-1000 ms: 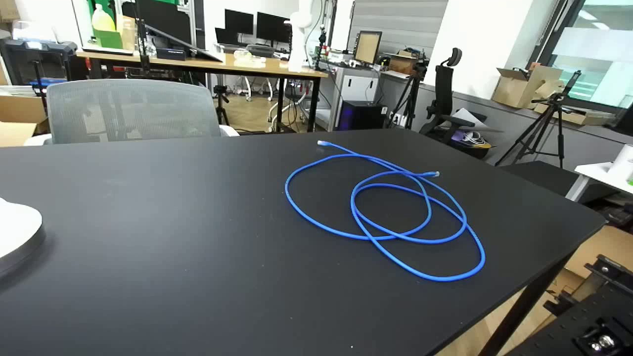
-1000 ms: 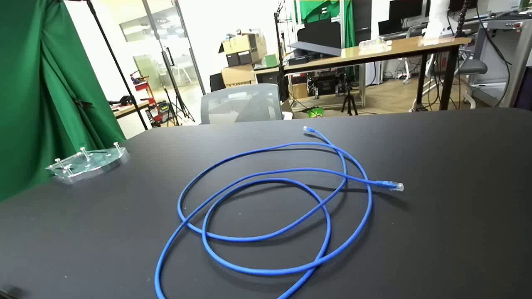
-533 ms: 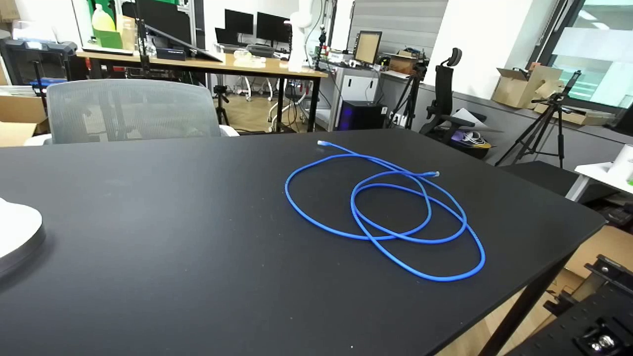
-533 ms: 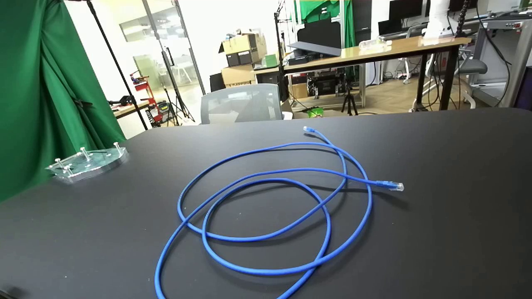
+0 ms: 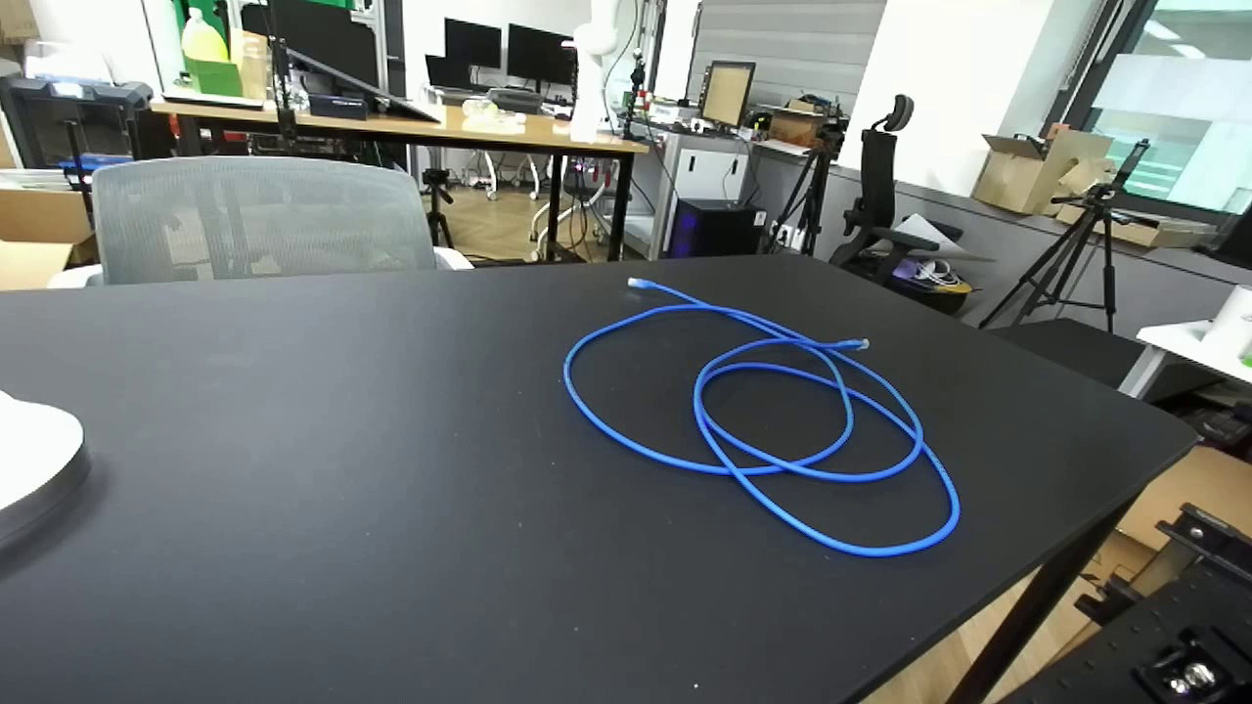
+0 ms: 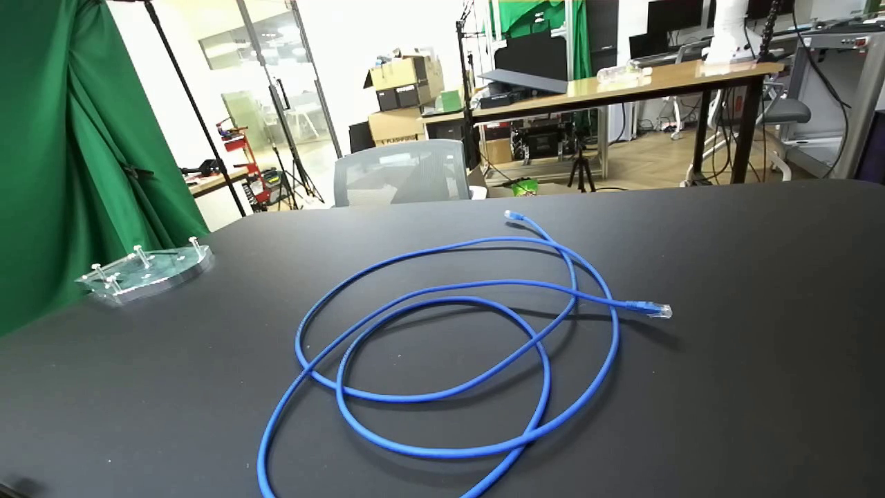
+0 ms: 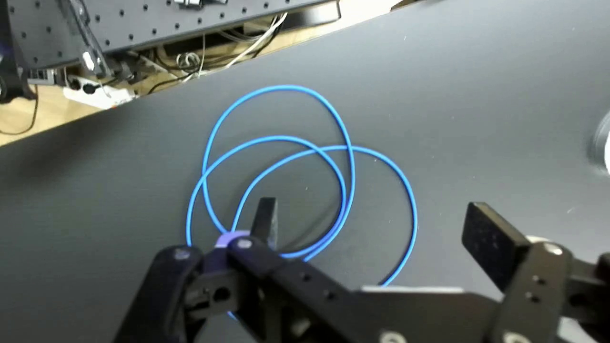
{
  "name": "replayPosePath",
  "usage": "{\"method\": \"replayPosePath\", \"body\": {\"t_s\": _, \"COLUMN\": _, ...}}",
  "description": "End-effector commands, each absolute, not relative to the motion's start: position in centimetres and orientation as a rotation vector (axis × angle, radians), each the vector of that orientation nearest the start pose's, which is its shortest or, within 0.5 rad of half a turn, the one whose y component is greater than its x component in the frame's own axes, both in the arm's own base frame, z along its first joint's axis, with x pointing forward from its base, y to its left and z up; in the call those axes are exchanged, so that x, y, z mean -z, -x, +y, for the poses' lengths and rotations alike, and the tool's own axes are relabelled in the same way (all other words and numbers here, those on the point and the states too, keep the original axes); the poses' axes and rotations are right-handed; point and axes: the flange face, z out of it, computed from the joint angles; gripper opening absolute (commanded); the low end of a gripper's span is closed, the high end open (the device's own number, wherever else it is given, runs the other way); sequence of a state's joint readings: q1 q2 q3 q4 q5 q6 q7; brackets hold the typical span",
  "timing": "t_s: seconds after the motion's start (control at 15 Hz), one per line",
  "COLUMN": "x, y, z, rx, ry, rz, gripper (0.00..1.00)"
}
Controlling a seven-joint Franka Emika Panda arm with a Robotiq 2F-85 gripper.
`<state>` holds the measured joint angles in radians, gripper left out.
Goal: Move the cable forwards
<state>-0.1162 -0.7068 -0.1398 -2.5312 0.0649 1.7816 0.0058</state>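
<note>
The blue cable (image 5: 699, 406) lies in loose overlapping loops on the black table, and it also shows in an exterior view (image 6: 546, 377) where its nearest loop runs out of the frame. Its two pale plug ends show in both exterior views. In the wrist view the cable (image 7: 352, 171) lies beneath and beyond my gripper (image 7: 375, 221). The gripper is open wide with nothing between its fingers. It appears above the table, apart from the cable. The gripper's body hides part of the cable, including its plug ends. The gripper is out of both exterior views.
The black table (image 5: 342, 469) has its edge near the cable. A clear plate with upright bolts (image 6: 148, 273) sits at the table's far left. A white rounded object (image 5: 34, 460) is at a frame edge. A mesh chair (image 5: 264, 220) stands behind. A perforated panel (image 7: 143, 24) borders the table.
</note>
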Motion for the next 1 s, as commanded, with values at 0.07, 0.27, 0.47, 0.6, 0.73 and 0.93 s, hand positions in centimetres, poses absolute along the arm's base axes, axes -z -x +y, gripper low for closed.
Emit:
{"method": "replayPosePath", "body": {"t_s": 0.07, "x": -50.3, "y": -38.7, "z": -10.9, "rx": 0.148, "ry": 3.121, "rz": 0.209, "gripper": 1.0}}
{"method": "replayPosePath", "body": {"t_s": 0.27, "x": -48.4, "y": -42.8, "z": -11.7, "rx": 0.07, "ry": 3.198, "rz": 0.026, "gripper": 1.0}}
{"method": "replayPosePath", "body": {"t_s": 0.47, "x": -46.6, "y": -45.7, "z": -12.2, "rx": -0.109, "ry": 3.19, "rz": -0.185, "gripper": 1.0}}
{"method": "replayPosePath", "body": {"t_s": 0.6, "x": -46.0, "y": -44.3, "z": -11.7, "rx": -0.064, "ry": 3.181, "rz": -0.146, "gripper": 1.0}}
{"method": "replayPosePath", "body": {"t_s": 0.73, "x": -45.0, "y": -45.2, "z": -11.9, "rx": -0.095, "ry": 3.177, "rz": -0.161, "gripper": 1.0}}
{"method": "replayPosePath", "body": {"t_s": 0.93, "x": -45.3, "y": -45.0, "z": -11.7, "rx": -0.024, "ry": 3.212, "rz": -0.209, "gripper": 1.0}}
